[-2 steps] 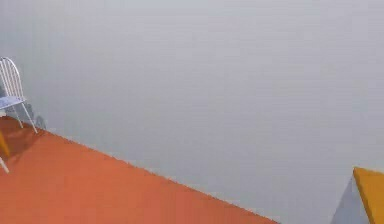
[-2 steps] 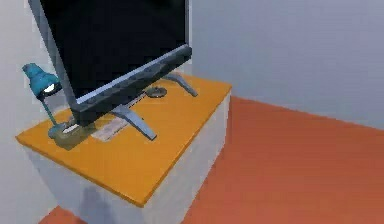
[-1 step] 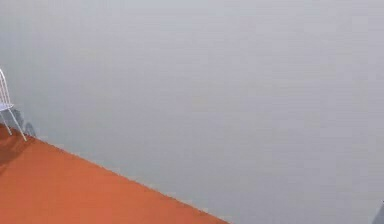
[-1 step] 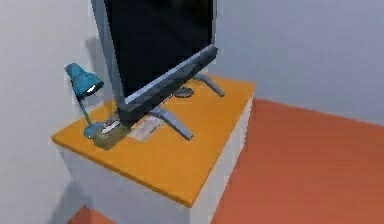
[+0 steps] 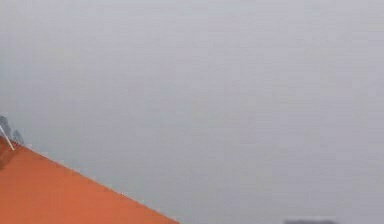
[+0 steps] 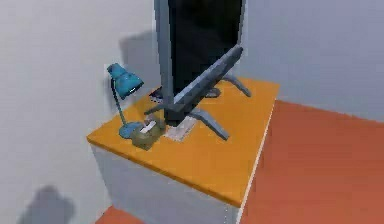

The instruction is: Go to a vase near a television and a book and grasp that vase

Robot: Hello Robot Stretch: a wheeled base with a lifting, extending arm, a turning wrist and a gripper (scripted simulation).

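Reaching for the small olive blob (image 6: 147, 137) at the desk's (image 6: 228, 155) left end, likely the vase, could knock the blue lamp (image 6: 124, 95) just beside it or the television (image 6: 200, 45) stand to its right. Its shape is unclear. A flat pale thing (image 6: 182, 131), perhaps the book, lies partly under the television. I cannot tell the claw's state.

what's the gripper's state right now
Gripper: cannot be told. The arm side view has the television, a teal lamp and a small olive object on the orange-topped cabinet.
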